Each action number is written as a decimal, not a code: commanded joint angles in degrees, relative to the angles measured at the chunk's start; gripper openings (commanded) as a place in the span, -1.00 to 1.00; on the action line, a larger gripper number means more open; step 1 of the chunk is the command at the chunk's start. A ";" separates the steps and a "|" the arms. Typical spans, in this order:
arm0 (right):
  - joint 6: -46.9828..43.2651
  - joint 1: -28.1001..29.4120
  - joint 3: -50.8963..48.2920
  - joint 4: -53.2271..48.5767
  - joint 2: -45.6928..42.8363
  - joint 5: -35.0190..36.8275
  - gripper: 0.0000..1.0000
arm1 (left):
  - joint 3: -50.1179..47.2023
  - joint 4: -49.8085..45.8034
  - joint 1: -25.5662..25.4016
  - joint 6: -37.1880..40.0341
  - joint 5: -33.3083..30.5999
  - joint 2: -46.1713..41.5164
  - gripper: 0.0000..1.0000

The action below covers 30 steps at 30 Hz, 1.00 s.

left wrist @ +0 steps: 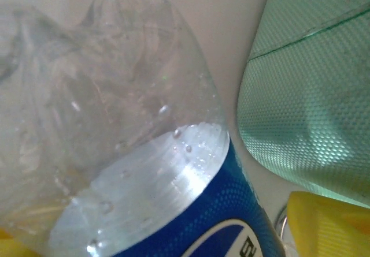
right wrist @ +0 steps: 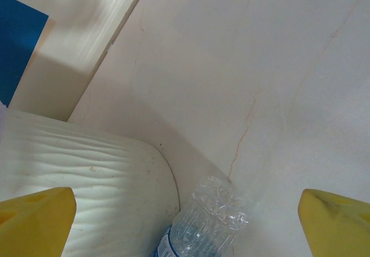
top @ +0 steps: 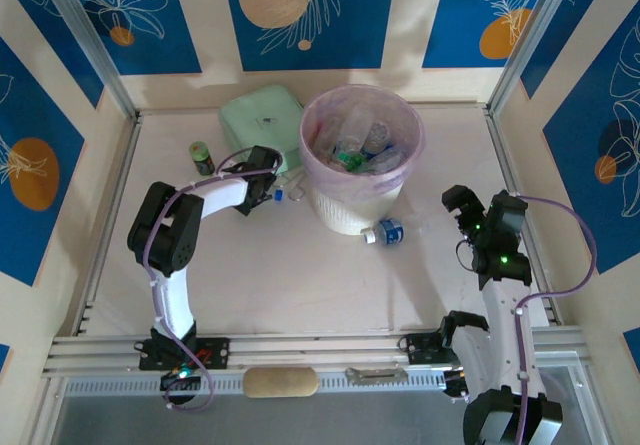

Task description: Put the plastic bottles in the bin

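Starting at the left of the table (top: 300, 285), I leave the short dark jar (top: 202, 155) alone; it is not mine to bin. The left gripper (top: 272, 187) is reached in between the mint-green box (top: 258, 115) and the bin (top: 405, 180), and a crushed bottle (left wrist: 144, 153) lies between its yellow fingers (left wrist: 324, 222). From the wrist camera I cannot tell whether they have clamped it or merely bracket it.

I judge this step to be the pick of that bottle. Next I would confirm the grip, lift straight up clear of the box, then carry it over the rim before letting go. The bin holds a heap of bottles (top: 360, 150).

Further right, a second bottle (top: 385, 231) lies on its side against the foot of the bin. The right gripper (top: 456, 201) hangs near it, its fingers (right wrist: 34, 219) spread wide with nothing between them. That one is the right arm's job, and the close bin wall leaves little room for a finger.
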 commanded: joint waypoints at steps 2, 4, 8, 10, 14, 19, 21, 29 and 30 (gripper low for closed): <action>-0.34 -0.34 -0.45 -0.59 -1.41 -0.74 0.98 | -1.45 4.86 1.68 -3.32 1.28 3.31 0.50; -0.32 -0.34 -0.58 -0.59 -1.52 -0.76 0.98 | -1.98 4.94 1.71 -3.20 0.94 2.94 0.42; -0.05 -0.34 -0.65 -0.41 -1.42 -0.89 0.98 | -3.42 5.42 1.73 -2.75 -0.11 1.65 0.29; 0.11 -0.34 -0.61 -0.33 -1.42 -0.93 0.98 | -4.12 5.56 1.68 -2.44 -0.73 0.95 0.23; 0.36 -0.39 -0.59 -0.28 -1.42 -1.11 0.98 | -5.41 6.49 1.72 -1.19 -1.89 -0.70 0.11; 0.78 -0.34 -0.28 -0.32 -1.34 -1.41 0.98 | -7.84 7.82 1.72 1.69 -3.87 -3.89 -0.02; 0.93 -0.34 -0.21 -0.32 -1.33 -1.54 0.98 | -9.06 8.16 1.56 3.64 -4.74 -5.86 -0.02; 2.34 -0.06 -0.31 0.63 -0.51 -2.57 0.98 | -17.66 13.52 0.16 15.65 -7.92 -18.81 -0.04; 2.68 -0.08 -0.29 0.88 -0.14 -2.89 0.98 | -18.23 13.64 -0.10 18.00 -8.36 -20.75 -0.04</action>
